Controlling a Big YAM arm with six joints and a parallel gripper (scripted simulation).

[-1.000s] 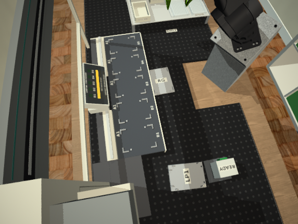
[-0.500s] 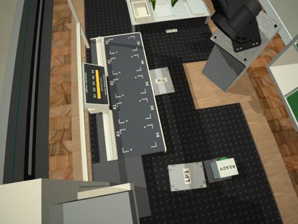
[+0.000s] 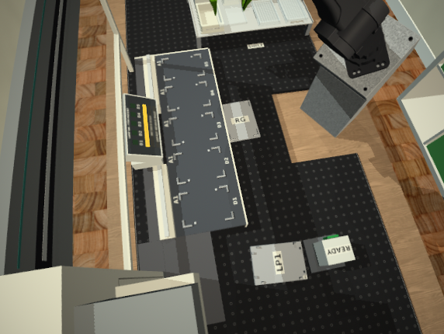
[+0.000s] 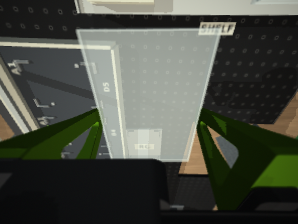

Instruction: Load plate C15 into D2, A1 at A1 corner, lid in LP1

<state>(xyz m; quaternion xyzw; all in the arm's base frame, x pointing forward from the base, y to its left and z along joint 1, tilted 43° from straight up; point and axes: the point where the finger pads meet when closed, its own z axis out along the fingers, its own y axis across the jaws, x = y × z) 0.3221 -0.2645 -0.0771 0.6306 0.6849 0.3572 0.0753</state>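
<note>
My gripper (image 4: pixel 149 112) is shut on a translucent plate lid (image 4: pixel 150 92); its green fingers clamp the lid's two long sides and hold it flat in the air. Through the lid, in the wrist view, I see the deck's D5 end (image 4: pixel 106 86) and the RG nest. In the top view only the green fingertips (image 3: pixel 230 5) show at the top edge, above the shelf (image 3: pixel 252 17). The deck (image 3: pixel 198 140) has all positions empty, D2 (image 3: pixel 195 149) included. Lid park LP1 (image 3: pixel 278 262) is empty. I cannot read any plate ID.
The shelf holds several plates and a reservoir, partly cut off. The RG nest (image 3: pixel 241 120) lies beside the deck. The READY key (image 3: pixel 334 250) stands right of LP1. The arm's base (image 3: pixel 357 35) and its pedestal stand at the upper right. A display panel (image 3: pixel 141 130) stands left of the deck.
</note>
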